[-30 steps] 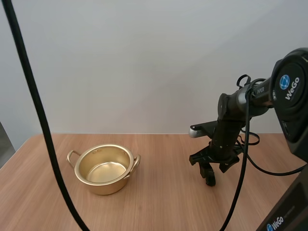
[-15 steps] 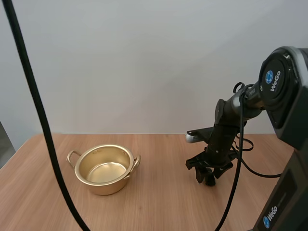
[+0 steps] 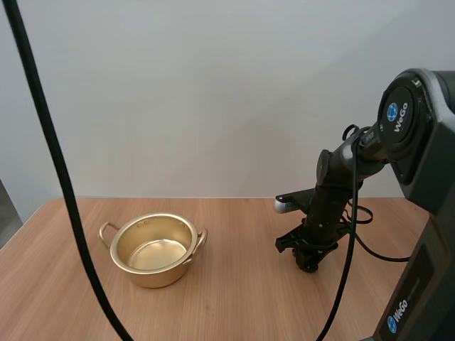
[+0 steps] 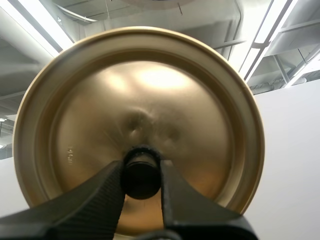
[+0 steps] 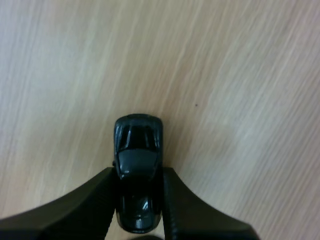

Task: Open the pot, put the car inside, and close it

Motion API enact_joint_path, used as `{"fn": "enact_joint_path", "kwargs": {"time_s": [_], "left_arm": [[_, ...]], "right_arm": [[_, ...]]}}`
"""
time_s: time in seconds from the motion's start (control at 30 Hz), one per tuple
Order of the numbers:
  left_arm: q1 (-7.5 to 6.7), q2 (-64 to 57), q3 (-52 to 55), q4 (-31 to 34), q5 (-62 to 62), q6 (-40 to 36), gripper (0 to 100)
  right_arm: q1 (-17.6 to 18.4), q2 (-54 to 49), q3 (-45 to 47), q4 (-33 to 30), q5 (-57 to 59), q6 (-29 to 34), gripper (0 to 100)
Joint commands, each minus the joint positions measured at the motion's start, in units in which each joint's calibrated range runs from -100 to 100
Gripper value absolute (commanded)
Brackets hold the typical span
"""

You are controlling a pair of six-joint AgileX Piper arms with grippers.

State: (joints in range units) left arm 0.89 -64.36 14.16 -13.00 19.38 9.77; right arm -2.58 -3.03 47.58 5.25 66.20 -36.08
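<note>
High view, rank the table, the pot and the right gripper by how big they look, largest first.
Largest to smallest:
1. the table, spanning the view's width.
2. the pot, open and gold.
3. the right gripper, shut on the car.
The gripper stands at roughly the pot's depth, so nearness hardly skews this.

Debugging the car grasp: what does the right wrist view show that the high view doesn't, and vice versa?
Right wrist view: the black car, roof toward the camera, pinched between the right gripper's fingers over the wooden table.
High view: the gold pot, open with no lid on it, standing well to the left of that gripper. Here the car cannot be told from the dark fingers.
Both: the right gripper low at the table.
</note>
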Motion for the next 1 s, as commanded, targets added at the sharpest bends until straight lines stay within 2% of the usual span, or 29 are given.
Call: {"fn": "enact_joint_path", "kwargs": {"time_s": [0.0,0.23,0.4,0.63,0.83,0.97], "left_arm": [[0.03,0.07,0.00,0.07,0.01,0.01,0],[0.03,0.05,0.00,0.07,0.35,0.01,0],[0.03,0.05,0.00,0.07,0.72,0.01,0],[0.03,0.05,0.00,0.07,0.72,0.01,0],[0.03,-0.37,-0.44,0.07,-1.04,0.01,0],[0.03,-0.37,-3.18,0.07,0.26,0.88,0]], "right_arm": [[-0.01,0.02,0.00,0.04,-0.26,-0.51,0],[-0.01,-3.60,-1.62,1.53,-1.53,-1.74,0],[-0.01,-11.47,-6.25,10.09,0.91,-7.49,0],[0.56,-18.25,-17.06,23.79,13.43,-16.61,0],[5.75,-18.61,-23.55,25.73,17.01,-17.80,0],[11.63,-18.61,-24.71,25.96,14.78,-17.80,0]]}}
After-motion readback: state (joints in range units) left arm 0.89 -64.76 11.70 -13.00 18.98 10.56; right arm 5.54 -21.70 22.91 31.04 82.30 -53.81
